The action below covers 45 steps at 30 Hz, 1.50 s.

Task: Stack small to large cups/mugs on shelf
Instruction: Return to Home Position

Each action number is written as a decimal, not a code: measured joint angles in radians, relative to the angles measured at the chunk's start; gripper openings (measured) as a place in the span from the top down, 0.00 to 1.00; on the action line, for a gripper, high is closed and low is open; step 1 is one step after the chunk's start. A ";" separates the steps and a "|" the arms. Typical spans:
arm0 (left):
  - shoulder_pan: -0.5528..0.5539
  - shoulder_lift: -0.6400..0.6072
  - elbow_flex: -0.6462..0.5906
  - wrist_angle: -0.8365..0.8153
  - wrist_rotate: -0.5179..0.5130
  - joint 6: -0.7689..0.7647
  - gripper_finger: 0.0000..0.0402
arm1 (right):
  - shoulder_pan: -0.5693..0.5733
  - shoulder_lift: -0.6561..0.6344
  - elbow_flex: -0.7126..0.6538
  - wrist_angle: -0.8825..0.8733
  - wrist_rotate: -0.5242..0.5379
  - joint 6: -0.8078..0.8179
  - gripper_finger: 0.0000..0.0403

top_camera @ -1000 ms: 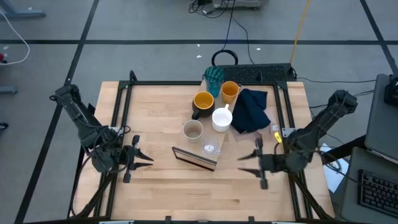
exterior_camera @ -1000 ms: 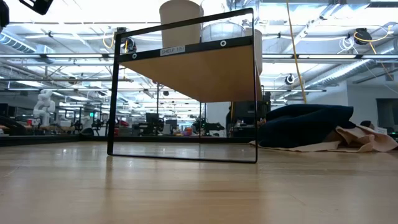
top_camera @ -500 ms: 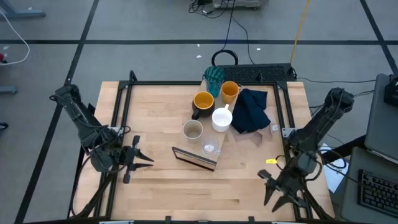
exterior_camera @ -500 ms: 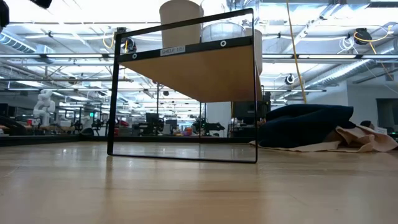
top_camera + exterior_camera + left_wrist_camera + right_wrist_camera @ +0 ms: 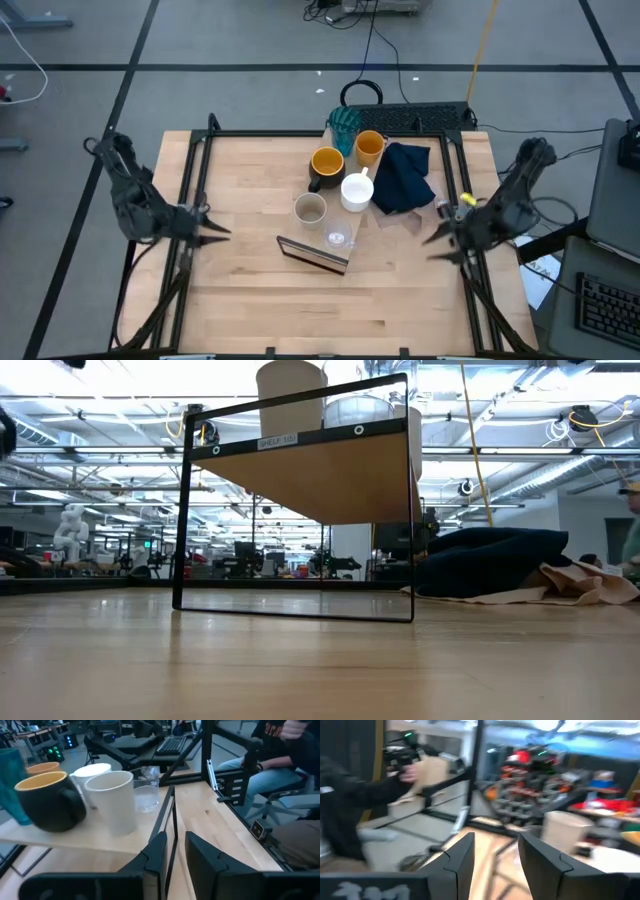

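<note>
Stacking looks finished: teal tumbler (image 5: 343,125), orange cup (image 5: 369,147), dark mug (image 5: 326,165), white mug (image 5: 356,190), beige cup (image 5: 310,208) and clear glass (image 5: 337,239) share the shelf (image 5: 320,475). Left gripper (image 5: 215,230), right gripper (image 5: 432,246): fingers parted, empty.

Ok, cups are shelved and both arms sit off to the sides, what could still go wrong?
The clear glass stands by the shelf's dark end edge, so a knock could tip it off. The beige cup, white mug and dark mug crowd together; nudging one may shift the rest. The left end effector and right end effector hang well apart from them.
</note>
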 joint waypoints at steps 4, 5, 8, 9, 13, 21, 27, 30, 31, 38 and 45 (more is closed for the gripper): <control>-0.043 -0.125 0.000 -0.132 -0.043 -0.043 0.83 | 0.000 -0.068 0.000 -0.009 0.096 -0.090 0.64; -0.055 -0.160 0.000 -0.156 -0.053 -0.049 0.83 | 0.000 -0.073 0.000 -0.005 0.118 -0.110 0.64; -0.085 -0.256 0.000 -0.224 -0.076 -0.051 0.83 | 0.000 -0.072 0.000 -0.003 0.215 -0.131 0.64; -0.094 -0.286 0.000 -0.238 -0.076 -0.048 0.83 | 0.000 -0.069 0.000 -0.004 0.244 -0.131 0.64; -0.101 -0.398 0.000 -0.244 -0.060 0.035 0.83 | -0.001 -0.058 0.000 -0.003 0.274 -0.131 0.64; -0.101 -0.490 -0.064 -0.072 0.010 0.251 0.83 | -0.014 -0.048 0.000 -0.001 0.300 -0.121 0.64; -0.100 -0.490 -0.205 0.203 0.025 0.457 0.83 | -0.036 -0.043 0.000 0.013 0.354 -0.146 0.64; -0.088 -0.490 -0.272 0.308 0.038 0.476 0.83 | -0.049 -0.043 0.001 0.042 0.355 -0.178 0.64; -0.081 -0.489 -0.297 0.342 0.057 0.473 0.83 | -0.053 -0.043 0.001 0.047 0.356 -0.187 0.64; 0.001 -0.486 -0.435 0.517 0.336 0.368 0.83 | -0.083 -0.043 0.001 0.048 0.356 -0.193 0.64; 0.112 -0.410 -0.482 0.576 0.520 0.238 0.83 | -0.110 -0.043 0.001 0.052 0.355 -0.156 0.64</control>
